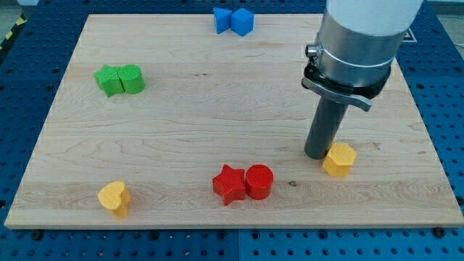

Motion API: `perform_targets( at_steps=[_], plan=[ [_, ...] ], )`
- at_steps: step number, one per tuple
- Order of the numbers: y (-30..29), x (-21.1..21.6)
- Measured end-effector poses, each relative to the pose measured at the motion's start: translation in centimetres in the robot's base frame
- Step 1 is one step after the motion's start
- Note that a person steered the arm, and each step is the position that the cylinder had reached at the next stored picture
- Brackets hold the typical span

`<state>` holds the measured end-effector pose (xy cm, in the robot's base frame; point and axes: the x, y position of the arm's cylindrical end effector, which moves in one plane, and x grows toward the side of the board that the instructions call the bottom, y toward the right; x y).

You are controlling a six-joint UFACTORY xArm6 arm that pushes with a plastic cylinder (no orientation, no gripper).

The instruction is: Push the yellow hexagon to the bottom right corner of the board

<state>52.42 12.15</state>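
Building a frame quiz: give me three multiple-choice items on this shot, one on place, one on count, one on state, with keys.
1. Where is my tip relative to the yellow hexagon?
A. at its left side in the view
B. at its right side
C. far above it
2. How many yellow blocks are on the board?
A. one
B. two
C. three
3. The red star and red cylinder are:
A. stacked
B. far apart
C. side by side, touching

Key: 1 A, the rod's end sits just left of the hexagon. 2 B, hexagon plus yellow heart. 3 C, no gap shows between them.
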Motion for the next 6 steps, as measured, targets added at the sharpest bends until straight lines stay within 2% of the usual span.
perform_targets(
  at_steps=[2, 5, 6],
  plan=[
    [2.0, 0.9],
    [4.4, 5.9],
    [6.1, 6.0]
  ],
)
